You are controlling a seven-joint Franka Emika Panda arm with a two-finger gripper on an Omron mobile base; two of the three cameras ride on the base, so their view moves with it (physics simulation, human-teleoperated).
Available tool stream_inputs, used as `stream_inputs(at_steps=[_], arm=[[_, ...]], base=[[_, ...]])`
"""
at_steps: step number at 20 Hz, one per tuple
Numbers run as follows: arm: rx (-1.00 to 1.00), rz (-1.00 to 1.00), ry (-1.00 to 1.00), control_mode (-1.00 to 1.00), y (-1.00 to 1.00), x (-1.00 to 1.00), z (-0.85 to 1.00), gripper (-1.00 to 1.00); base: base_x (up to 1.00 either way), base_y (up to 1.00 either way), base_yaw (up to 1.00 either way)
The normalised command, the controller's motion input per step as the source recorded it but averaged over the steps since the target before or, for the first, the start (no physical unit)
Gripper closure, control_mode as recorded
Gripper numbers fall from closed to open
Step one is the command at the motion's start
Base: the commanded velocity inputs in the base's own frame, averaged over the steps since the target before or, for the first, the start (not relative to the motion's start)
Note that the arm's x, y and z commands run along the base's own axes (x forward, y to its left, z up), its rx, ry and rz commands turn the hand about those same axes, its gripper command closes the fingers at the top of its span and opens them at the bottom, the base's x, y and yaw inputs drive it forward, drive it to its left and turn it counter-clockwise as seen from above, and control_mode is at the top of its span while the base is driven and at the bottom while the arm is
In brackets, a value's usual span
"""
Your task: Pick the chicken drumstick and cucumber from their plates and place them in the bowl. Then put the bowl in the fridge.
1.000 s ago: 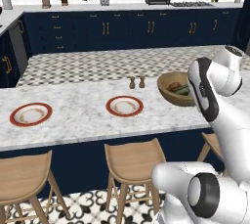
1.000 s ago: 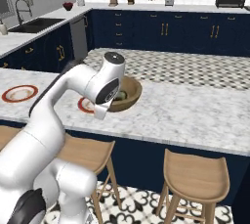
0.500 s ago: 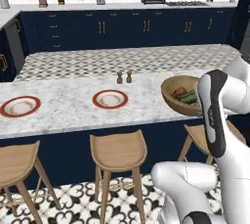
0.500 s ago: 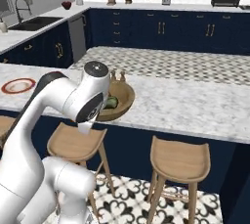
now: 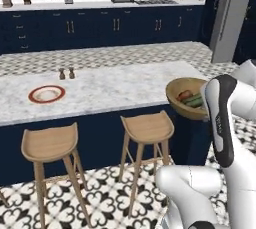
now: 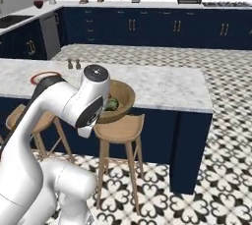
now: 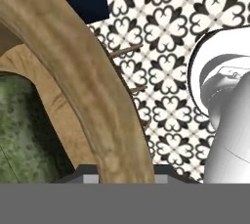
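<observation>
The light-brown wooden bowl (image 5: 186,99) hangs in the air just off the island counter's near edge, above a stool. My gripper (image 7: 124,174) is shut on the bowl's rim (image 7: 93,96), one fingertip on each side of the wall. Inside the bowl lie the reddish chicken drumstick (image 5: 184,94) and the dark green cucumber (image 5: 194,102), and the cucumber (image 7: 24,125) also shows in the hand view. In the right base view my arm's wrist covers part of the bowl (image 6: 121,101). One red-rimmed plate (image 5: 47,94) sits bare on the counter. The grey fridge (image 5: 231,15) stands at the far right.
The marble island counter (image 5: 110,90) carries two small shakers (image 5: 66,73). Two wooden stools (image 5: 148,126) (image 5: 50,143) stand along its front. Patterned tile floor (image 6: 216,135) lies open to the right of the island. Navy cabinets line the back wall.
The whole scene has shifted as the base drives: the counter and plates slide left in the left view. The bowl stays in my grip and is now off the counter.
</observation>
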Motion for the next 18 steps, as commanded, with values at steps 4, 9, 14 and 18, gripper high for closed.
stream_inputs(at_steps=[4,9,14,18], arm=[[0.00,0.00,0.00,1.00,0.00,0.00,0.00,1.00],[0.00,0.00,0.00,1.00,0.00,0.00,0.00,1.00],[0.00,0.00,0.00,1.00,0.00,0.00,0.00,1.00],[0.00,0.00,0.00,1.00,0.00,0.00,0.00,1.00]], base=[[0.05,-1.00,-0.30],[0.20,-1.00,-0.19],[0.36,-1.00,-0.16],[0.89,-1.00,-0.07]])
